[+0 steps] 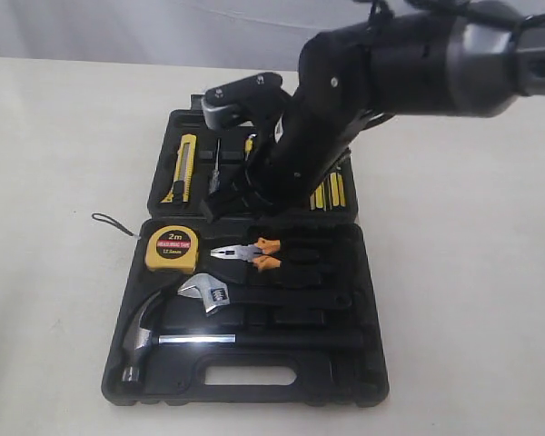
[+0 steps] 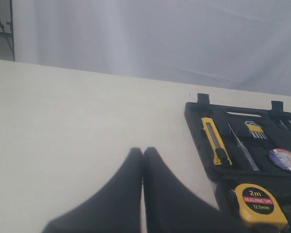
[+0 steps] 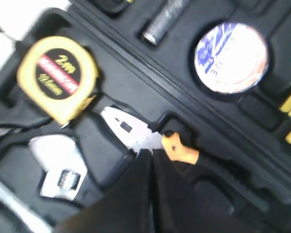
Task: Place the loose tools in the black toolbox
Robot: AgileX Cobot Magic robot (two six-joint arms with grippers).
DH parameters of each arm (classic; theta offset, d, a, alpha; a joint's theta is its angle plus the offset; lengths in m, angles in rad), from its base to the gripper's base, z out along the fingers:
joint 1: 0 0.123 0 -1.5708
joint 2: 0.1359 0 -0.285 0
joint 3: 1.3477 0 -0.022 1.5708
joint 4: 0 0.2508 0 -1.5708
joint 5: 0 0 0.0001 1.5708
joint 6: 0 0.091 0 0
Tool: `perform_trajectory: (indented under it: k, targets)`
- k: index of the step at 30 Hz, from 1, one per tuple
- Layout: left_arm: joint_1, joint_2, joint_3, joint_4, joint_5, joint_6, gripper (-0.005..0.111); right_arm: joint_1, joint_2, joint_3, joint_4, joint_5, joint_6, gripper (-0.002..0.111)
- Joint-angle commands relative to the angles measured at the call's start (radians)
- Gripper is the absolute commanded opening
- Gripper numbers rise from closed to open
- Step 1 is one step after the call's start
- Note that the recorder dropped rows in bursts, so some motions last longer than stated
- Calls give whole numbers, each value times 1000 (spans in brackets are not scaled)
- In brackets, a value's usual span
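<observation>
The black toolbox lies open on the table. In its near half sit the yellow tape measure and the orange-handled pliers. The yellow-black utility knife rests in the far half, and so does the tape roll with its white-purple label. My right gripper is shut and empty, its tips just over the pliers near their joint. The right arm hides much of the far half in the exterior view. Off to the toolbox's left, my left gripper hangs shut and empty over bare table.
A steel hammer and an adjustable wrench lie in the near half. Yellow-handled screwdrivers stand at the far right of the box. The tape measure's wrist strap trails onto the beige table on the left.
</observation>
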Motion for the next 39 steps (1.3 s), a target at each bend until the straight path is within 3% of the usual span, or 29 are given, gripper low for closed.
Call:
perform_trajectory:
  k: [1,8,12,21,22,39]
  targets:
    - [-6,4,-5,-3,1,-1,0,46,-131,0,-37,109,-67,-1]
    - [-6,4,-5,-3,1,-1,0,295,-277,0,-417,314,65,-1]
    - [-6,4,-5,-3,1,-1,0,467,-316,22,-512,389,161,-1]
    - [-6,4,-5,-3,1,-1,0,812,-329,292,-770,291,631,-1]
    - [-6,4,-5,4,1,-1,0,699,65,430,-1178,-11,975,0]
    - [-6,4,-5,4,1,-1,0,699,-190,426,-1108,43,721,0]
